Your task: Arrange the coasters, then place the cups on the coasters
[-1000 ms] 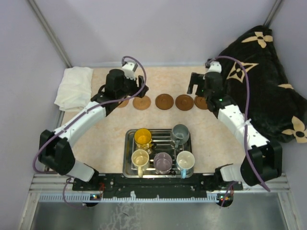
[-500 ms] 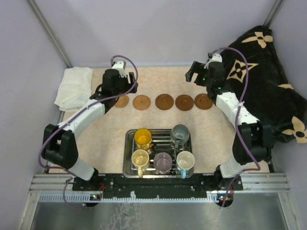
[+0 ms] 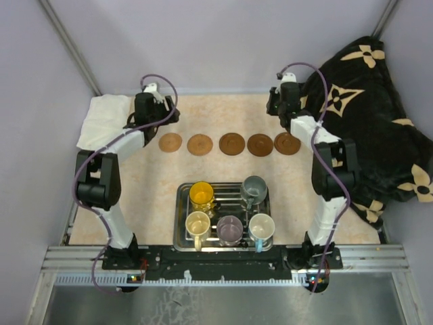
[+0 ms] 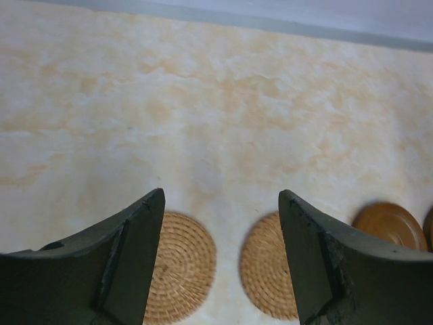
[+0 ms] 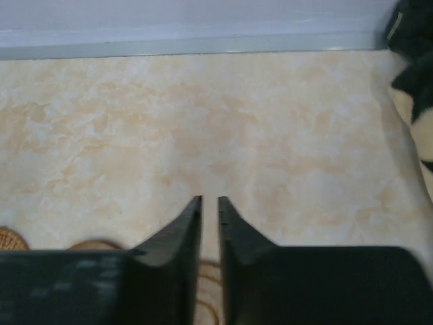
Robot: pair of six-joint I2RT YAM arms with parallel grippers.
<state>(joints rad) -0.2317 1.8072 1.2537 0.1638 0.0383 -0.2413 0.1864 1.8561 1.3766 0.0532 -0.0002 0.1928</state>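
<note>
Steel tray (image 3: 180, 218) at the near edge of the tabletop (image 3: 145, 179) holds the five cups (image 3: 230, 230), the coasters (image 3: 232, 143) lie in a row beyond, and both arms have withdrawn to the far edge, left gripper (image 4: 220, 203) spread, right gripper (image 5: 209, 200) newly pressed almost together on nothing.

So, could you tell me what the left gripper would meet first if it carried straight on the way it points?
The left gripper, open, would most likely reach the back wall beyond the coasters; depth is hard to judge.
</note>
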